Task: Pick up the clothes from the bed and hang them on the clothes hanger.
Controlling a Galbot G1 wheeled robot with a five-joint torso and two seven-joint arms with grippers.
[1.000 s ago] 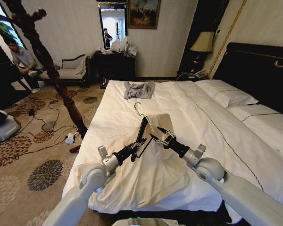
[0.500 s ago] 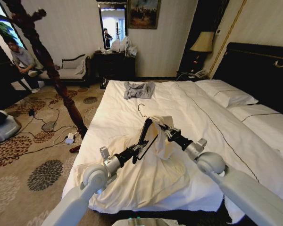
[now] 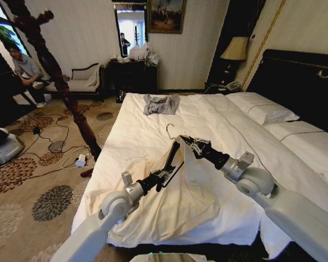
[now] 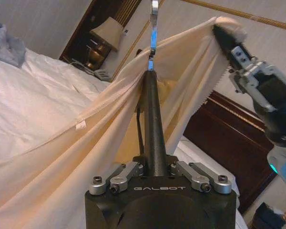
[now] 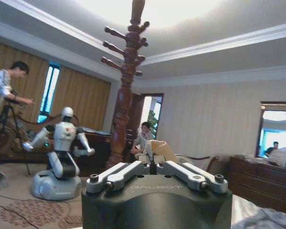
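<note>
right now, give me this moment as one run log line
left gripper: shut on clothes hanger | right gripper: shut on cream garment, stretched over hanger | lower garment on bed

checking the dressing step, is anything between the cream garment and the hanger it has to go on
Nothing visible does. The left gripper holds the hanger up over the bed, and the right gripper, jaws shut on the garment, has the cloth already draped against the hanger's neck below the hook. The grey garment lies far off.
</note>
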